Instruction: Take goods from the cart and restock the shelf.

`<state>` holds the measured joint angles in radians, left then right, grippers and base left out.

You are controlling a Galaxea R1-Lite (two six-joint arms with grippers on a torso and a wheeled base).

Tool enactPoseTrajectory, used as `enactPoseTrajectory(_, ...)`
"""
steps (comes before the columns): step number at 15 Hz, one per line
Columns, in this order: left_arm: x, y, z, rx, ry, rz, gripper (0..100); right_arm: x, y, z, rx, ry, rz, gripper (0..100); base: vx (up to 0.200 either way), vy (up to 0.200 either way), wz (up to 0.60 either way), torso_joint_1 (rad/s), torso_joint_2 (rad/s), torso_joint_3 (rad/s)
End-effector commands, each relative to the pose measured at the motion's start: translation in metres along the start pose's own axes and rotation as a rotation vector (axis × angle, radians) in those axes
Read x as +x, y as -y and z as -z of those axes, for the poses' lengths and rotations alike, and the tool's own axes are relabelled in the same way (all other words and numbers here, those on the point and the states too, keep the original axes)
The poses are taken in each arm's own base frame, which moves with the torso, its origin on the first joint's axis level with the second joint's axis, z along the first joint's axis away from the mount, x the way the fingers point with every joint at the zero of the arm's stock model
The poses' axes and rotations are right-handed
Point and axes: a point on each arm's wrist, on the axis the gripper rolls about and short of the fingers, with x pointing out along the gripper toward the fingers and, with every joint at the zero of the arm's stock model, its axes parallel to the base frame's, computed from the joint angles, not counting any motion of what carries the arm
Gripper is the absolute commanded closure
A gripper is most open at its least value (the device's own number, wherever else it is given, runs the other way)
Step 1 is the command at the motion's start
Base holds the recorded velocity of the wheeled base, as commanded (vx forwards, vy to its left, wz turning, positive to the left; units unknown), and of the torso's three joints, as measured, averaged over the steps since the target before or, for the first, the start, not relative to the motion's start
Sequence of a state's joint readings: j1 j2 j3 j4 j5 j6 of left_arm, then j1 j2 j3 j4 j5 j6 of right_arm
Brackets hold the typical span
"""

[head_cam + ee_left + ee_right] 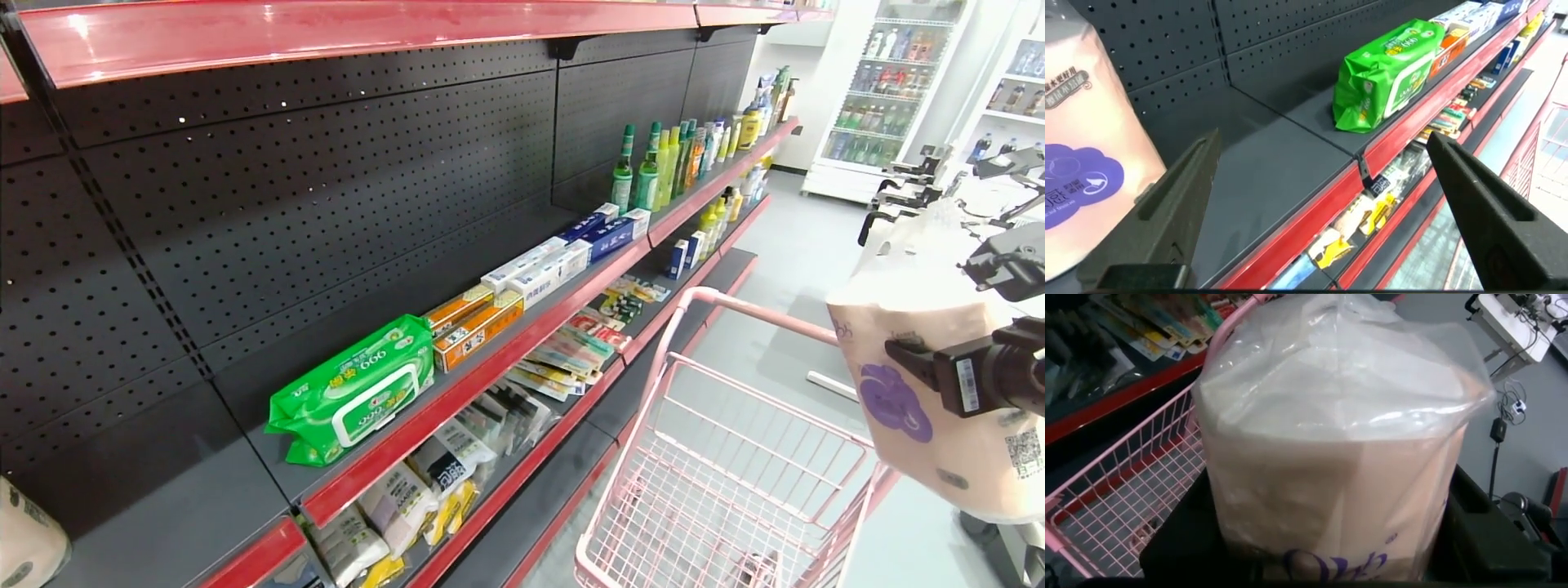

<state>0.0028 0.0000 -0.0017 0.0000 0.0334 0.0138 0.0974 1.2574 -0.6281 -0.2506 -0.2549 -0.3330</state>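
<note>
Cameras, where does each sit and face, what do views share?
Head view: on the head, facing down along shelf and cart; right gripper clamps a tissue pack.
Left wrist view: on that wrist, facing shelf and wipes; open left gripper frames them.
Right wrist view: on that wrist, facing the tissue pack in its gripper, cart beyond.
Shared: wipes, head and left wrist; tissue pack and cart, head and right wrist.

Grey flr [804, 241], drinks fridge [886, 98] at bk

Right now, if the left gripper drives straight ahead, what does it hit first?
Probably the bare grey shelf board, between the paper-roll pack and the green wipes pack. The left gripper, jaws open, points nearly level at that gap; depth is hard to judge.
</note>
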Motion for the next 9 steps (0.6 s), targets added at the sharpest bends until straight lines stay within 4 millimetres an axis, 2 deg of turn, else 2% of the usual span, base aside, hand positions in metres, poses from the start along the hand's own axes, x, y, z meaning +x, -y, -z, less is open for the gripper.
enactPoseTrajectory(1,0.0,0.0,0.0,0.0,-0.002,-0.001,0,0.0,0.0,0.001,-0.001,-0.003,0.004,100,0.0,0.0,0.6,0.007,0.0,-0.002)
enactPoseTrajectory(9,0.0,0.0,0.0,0.0,-0.002,-0.001,0,-0.014,0.003,0.004,-0.015,0.023,0.022,100,0.0,0.0,0.6,0.003,0.0,0.0)
